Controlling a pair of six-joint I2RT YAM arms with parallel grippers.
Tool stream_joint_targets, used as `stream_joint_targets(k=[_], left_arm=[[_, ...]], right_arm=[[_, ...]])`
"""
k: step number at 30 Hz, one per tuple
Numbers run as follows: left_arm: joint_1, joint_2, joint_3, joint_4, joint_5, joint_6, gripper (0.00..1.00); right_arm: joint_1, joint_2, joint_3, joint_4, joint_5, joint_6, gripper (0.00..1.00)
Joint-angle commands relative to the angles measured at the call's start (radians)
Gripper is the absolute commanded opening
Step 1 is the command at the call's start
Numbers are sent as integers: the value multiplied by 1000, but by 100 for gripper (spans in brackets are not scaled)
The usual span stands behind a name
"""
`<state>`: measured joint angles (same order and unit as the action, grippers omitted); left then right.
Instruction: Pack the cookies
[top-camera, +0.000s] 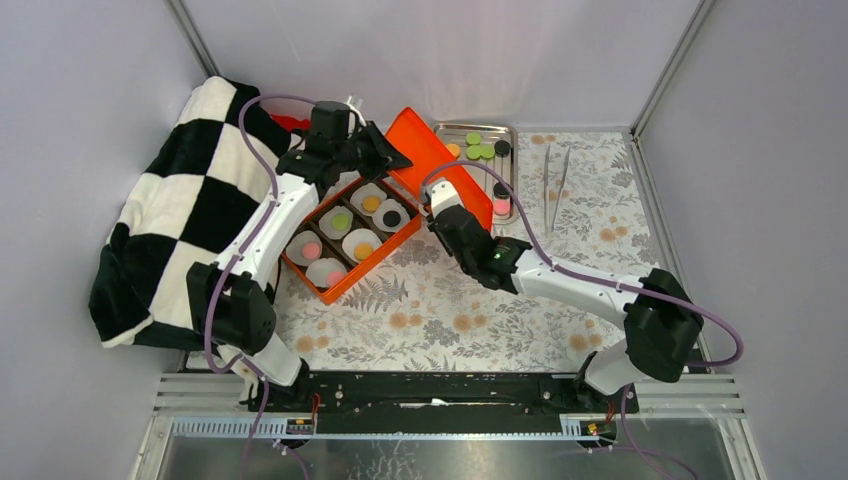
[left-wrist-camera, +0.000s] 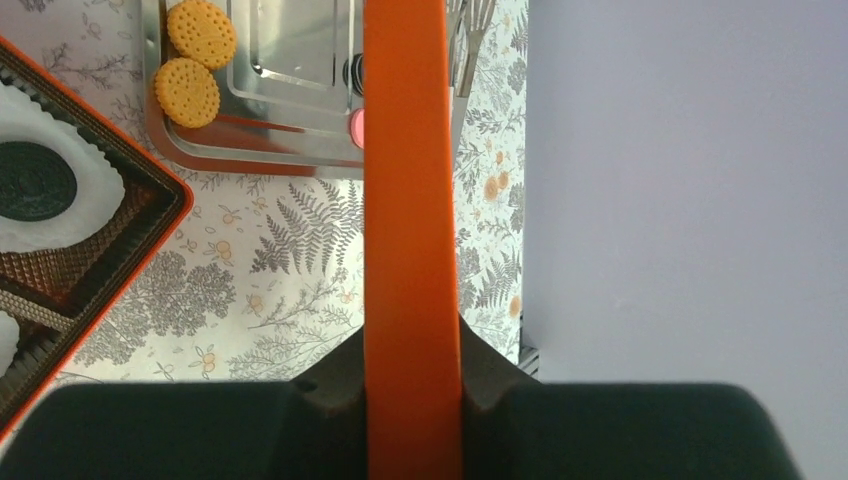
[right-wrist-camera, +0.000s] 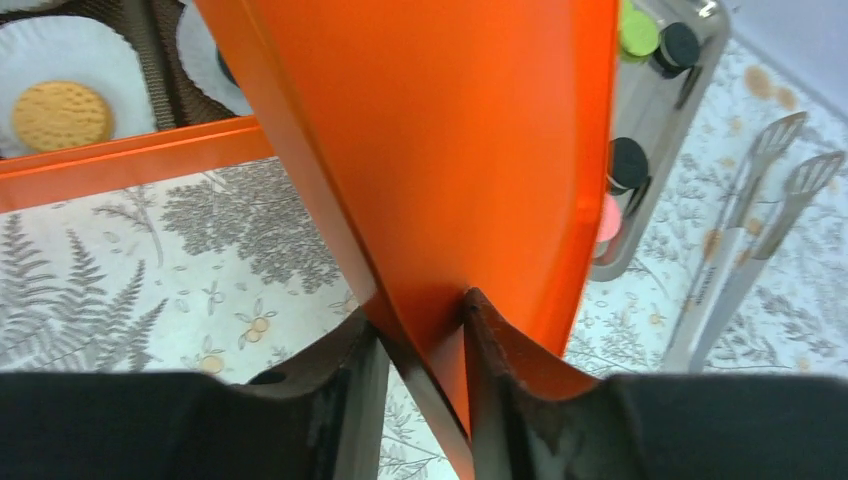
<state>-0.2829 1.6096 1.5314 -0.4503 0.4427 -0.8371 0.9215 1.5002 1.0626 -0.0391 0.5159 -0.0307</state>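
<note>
The orange box (top-camera: 349, 283) holds several white paper cups, each with a cookie: orange (top-camera: 371, 202), black (top-camera: 392, 217), green (top-camera: 341, 221), pink (top-camera: 311, 249). Its orange lid (top-camera: 428, 145) stands tilted above the box's right side. My left gripper (top-camera: 385, 152) is shut on the lid's far edge (left-wrist-camera: 410, 200), which sits between its fingertips in the left wrist view (left-wrist-camera: 412, 340). My right gripper (top-camera: 441, 197) is closing on the lid's near edge (right-wrist-camera: 450, 150) in the right wrist view (right-wrist-camera: 420, 330). More cookies lie on the metal tray (top-camera: 505, 127): green (top-camera: 480, 152), black (top-camera: 502, 147), orange (left-wrist-camera: 186, 92), pink (right-wrist-camera: 605, 218).
A black-and-white checkered blanket (top-camera: 180, 200) lies left of the box. Metal tongs (top-camera: 555, 180) lie right of the tray on the floral cloth (top-camera: 450, 320). Walls close in the back and both sides.
</note>
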Motion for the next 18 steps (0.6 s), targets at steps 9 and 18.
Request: stream_joint_targets(k=[9,18], left_arm=[[38,-80,52,44,172,7,33],[86,-183,269,43,87,49,71]], right_arm=[[-4,-30,33,18,223,25,11],[-4,-73,75,-54,214,55,8]])
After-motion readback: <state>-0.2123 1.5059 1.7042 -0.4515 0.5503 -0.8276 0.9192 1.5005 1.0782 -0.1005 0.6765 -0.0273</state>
